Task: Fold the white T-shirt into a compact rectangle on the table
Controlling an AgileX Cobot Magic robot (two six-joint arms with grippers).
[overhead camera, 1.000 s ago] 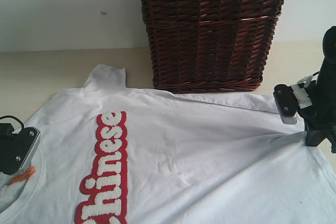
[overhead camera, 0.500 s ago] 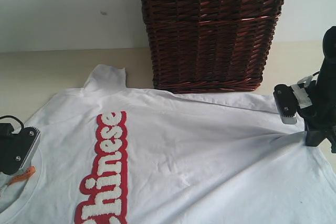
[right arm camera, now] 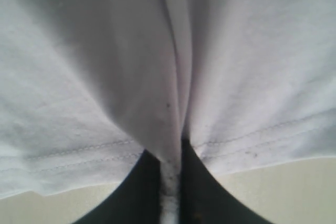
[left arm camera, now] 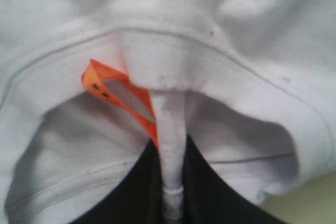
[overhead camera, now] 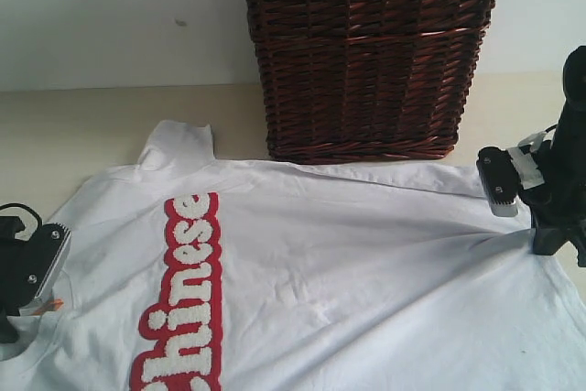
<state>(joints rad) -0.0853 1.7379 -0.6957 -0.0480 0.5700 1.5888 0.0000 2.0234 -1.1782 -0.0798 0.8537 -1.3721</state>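
Note:
The white T-shirt (overhead camera: 348,263) lies spread over the table (overhead camera: 82,125), its red-outlined "Chinese" lettering (overhead camera: 183,290) running down the left part. My left gripper (overhead camera: 27,272) is shut on the collar at the left edge; in the left wrist view a pinched fold of collar (left arm camera: 170,145) sits between the dark fingers (left arm camera: 134,192) beside the orange tag (left arm camera: 113,90). My right gripper (overhead camera: 540,217) is shut on the hem at the right; the right wrist view shows the hem fold (right arm camera: 170,166) squeezed between its fingers (right arm camera: 139,192).
A dark wicker basket (overhead camera: 366,52) stands on the table right behind the shirt, against the white wall (overhead camera: 110,16). One short sleeve (overhead camera: 179,142) points toward the back. Bare table shows behind the shirt at left and at the far right.
My left gripper has closed on the collar in the exterior view. The shirt's left side and sleeve shifted, and the orange tag is now mostly hidden. The right gripper stayed put.

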